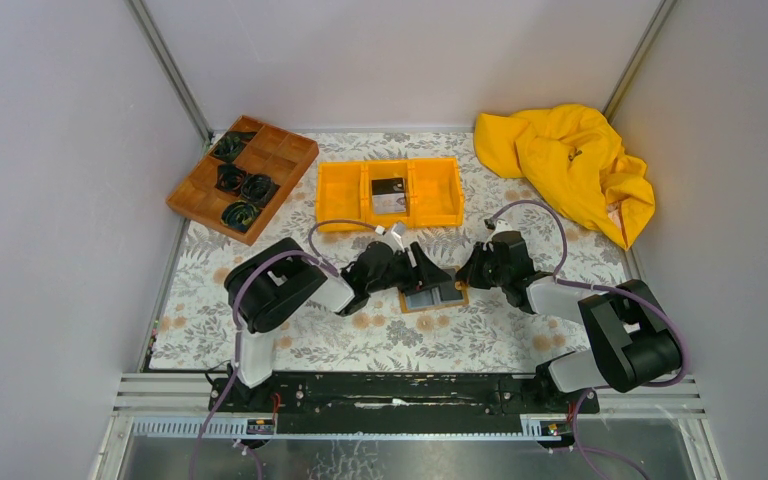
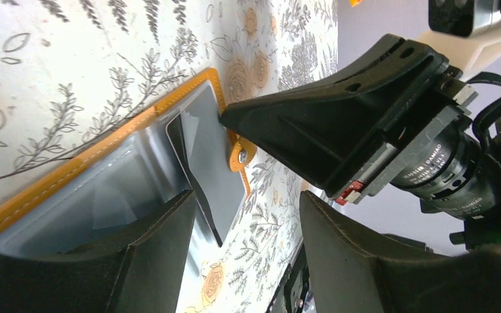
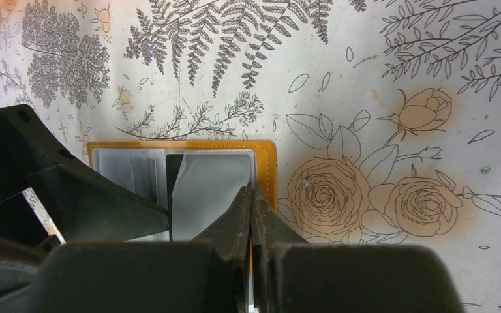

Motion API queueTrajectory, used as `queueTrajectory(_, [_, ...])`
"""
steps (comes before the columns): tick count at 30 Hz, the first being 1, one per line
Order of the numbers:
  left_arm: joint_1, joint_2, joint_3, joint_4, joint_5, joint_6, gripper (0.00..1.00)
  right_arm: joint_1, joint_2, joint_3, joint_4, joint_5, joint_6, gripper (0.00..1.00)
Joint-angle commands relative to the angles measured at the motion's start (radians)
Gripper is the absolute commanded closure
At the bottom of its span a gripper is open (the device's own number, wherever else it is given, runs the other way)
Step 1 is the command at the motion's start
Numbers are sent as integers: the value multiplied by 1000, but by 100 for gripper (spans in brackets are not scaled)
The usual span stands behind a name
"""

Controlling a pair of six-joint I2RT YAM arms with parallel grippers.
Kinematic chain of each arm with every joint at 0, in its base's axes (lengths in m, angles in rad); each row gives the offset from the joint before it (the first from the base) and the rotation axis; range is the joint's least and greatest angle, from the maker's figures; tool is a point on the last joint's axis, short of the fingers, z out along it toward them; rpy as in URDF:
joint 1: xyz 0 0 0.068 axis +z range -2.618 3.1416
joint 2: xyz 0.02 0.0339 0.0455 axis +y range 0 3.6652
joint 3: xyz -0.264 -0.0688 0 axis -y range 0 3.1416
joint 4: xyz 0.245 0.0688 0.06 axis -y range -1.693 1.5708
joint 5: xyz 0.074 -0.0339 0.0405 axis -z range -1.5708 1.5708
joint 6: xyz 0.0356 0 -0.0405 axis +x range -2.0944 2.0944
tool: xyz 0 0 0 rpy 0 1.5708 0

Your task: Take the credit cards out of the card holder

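The card holder [image 1: 433, 298] lies open on the flowered cloth between the two arms, its orange rim [image 2: 72, 166] framing grey pockets. A pale grey credit card [image 2: 212, 156] with a dark edge sticks partly out of the right pocket, tilted [image 3: 209, 186]. My left gripper [image 2: 244, 199] is open, with one finger over the grey pocket and the other over the cloth; nothing is between them. My right gripper [image 3: 252, 195] is shut, and its tip [image 2: 225, 120] presses on the holder's right edge by the snap tab [image 2: 241, 155].
An orange three-compartment bin [image 1: 345, 195] stands behind the holder, with a dark flat card [image 1: 388, 190] in its middle part. A wooden divided tray [image 1: 285, 150] with dark coils sits at the back left, and a yellow cloth [image 1: 570, 165] at the back right. Walls close in both sides.
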Motion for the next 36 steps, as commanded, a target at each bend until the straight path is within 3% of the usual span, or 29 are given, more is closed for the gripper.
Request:
queueTrajectory(1, [-16,25,-13,211,-90,-62,33,12,17,10,-44,-44,6,100])
queueTrajectory(36, [-60,51,73,231,-192,-100,34,12,21,9,-43,-49,9,100])
